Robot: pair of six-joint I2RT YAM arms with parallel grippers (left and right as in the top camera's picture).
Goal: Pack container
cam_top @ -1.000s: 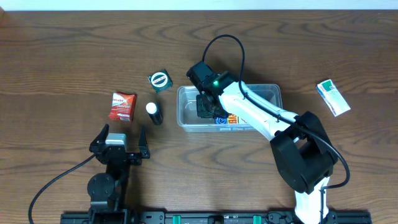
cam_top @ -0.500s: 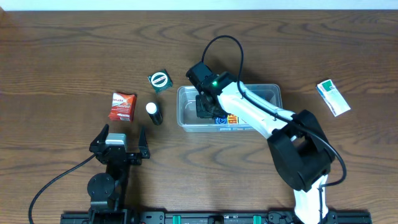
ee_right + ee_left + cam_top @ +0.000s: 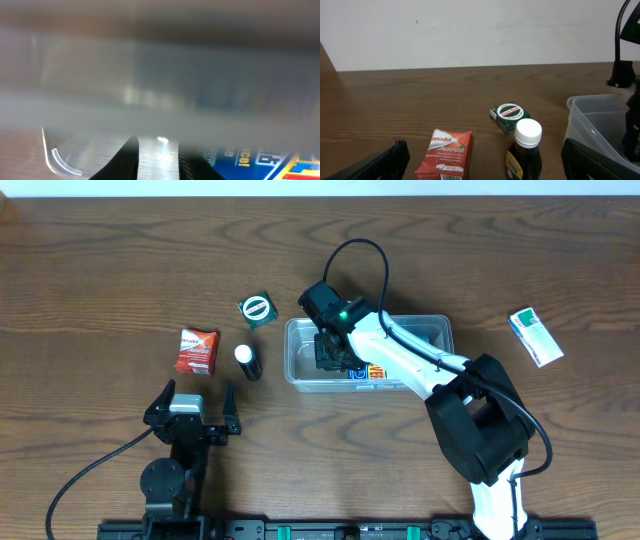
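- Lying on the brown wooden table (image 3: 100,270), the clear container (image 3: 430,328) is seen just right of the middle, with its long sides running left to right.
- A blue and yellow printed packet (image 3: 364,372) is shown inside the container, against its near wall.
- The right gripper (image 3: 330,352) is lowered into the left end of the container, beside that packet.
- In the right wrist view, 2 dark fingers (image 3: 127,160) are seen with a pale strip between them. The picture is blurred, so it cannot be told whether the jaws are parted or clamped on anything.
- The left gripper (image 3: 196,394) is held raised near the front edge of the table, well apart from the container, with its jaws spread wide and nothing between them.
- 3 items are laid out to the left of the container: a red Panadol packet (image 3: 198,351), a dark bottle (image 3: 247,362) with a white cap, standing upright, and a small green box (image 3: 258,309).
- A white and green box (image 3: 536,337) is placed alone to the right of the container.
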